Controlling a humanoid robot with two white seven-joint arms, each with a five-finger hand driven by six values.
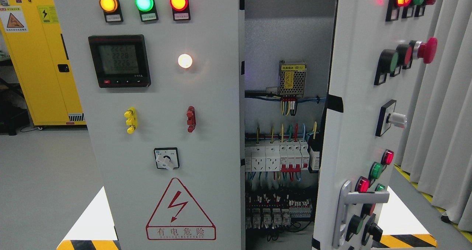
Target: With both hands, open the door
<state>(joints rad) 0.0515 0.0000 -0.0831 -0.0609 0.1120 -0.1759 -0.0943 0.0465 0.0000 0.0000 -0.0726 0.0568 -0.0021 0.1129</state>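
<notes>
Nearest me, at five o'clock, the right door (354, 106) stands swung wide, its metal handle (348, 205) low on the edge. The left door (166, 132) at nine o'clock looks closed. Neither of my hands is in view—I can't tell their state. I'd judge pulling it from its inner edge works best.

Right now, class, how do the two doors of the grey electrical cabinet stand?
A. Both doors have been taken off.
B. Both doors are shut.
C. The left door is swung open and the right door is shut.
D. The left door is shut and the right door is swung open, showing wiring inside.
D: the left door sits flat to the camera, while the right door is angled outward, exposing the breakers and wiring inside the cabinet.
</notes>
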